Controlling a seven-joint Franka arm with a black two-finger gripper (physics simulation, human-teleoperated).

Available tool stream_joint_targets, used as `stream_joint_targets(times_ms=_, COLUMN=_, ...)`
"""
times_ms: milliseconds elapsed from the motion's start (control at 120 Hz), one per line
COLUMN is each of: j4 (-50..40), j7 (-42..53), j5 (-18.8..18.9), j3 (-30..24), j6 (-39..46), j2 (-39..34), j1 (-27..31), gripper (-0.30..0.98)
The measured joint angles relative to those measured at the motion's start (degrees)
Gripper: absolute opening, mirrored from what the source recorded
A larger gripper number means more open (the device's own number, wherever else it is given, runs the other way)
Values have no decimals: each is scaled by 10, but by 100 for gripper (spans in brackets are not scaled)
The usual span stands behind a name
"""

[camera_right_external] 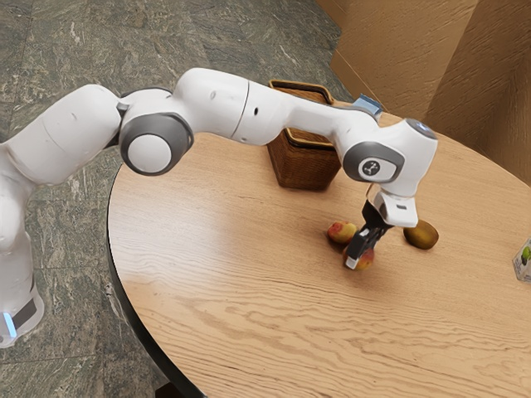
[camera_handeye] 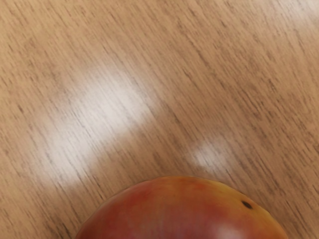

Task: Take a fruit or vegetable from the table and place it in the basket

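My gripper [camera_right_external: 362, 249] points down at the table in the exterior view, right at a red-yellow fruit [camera_right_external: 366, 259] that it partly covers. Whether it grips this fruit cannot be told. In the wrist view the top of a red-orange fruit [camera_handeye: 184, 211] with a small dark spot rises large at the lower edge. Another red-yellow fruit [camera_right_external: 339, 231] lies close beside the gripper, toward the basket. A brown, oval fruit or vegetable [camera_right_external: 421, 235] rests on the exterior view's right of the gripper. The brown woven basket [camera_right_external: 304, 166] stands behind, partly hidden by the arm.
The round wooden table [camera_right_external: 224, 274] carries all of these. A small carton [camera_right_external: 523, 261] stands at the exterior view's right edge. Behind the arm, near the basket, is a blue object [camera_right_external: 367, 104]. My forearm passes over the basket.
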Motion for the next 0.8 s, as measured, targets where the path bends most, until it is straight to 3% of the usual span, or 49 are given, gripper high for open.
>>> stream_joint_targets(times_ms=150, j4=-2, j7=2, j5=0, j3=0, j6=2, j2=0, j1=-2, gripper=41)
stream_joint_targets(times_ms=400, j4=-2, j7=6, j5=2, j3=-3, j6=11, j2=-16, j1=-6, gripper=33)
stream_joint_targets(times_ms=600, j4=-5, j7=9, j5=4, j3=-3, j6=-23, j2=-148, j1=-5, gripper=34)
stream_joint_targets(times_ms=683, j4=-5, j7=9, j5=4, j3=27, j6=-56, j2=-212, j1=-2, gripper=32)
stream_joint_targets(times_ms=800, j4=1, j7=11, j5=3, j3=51, j6=-133, j2=-279, j1=82, gripper=32)
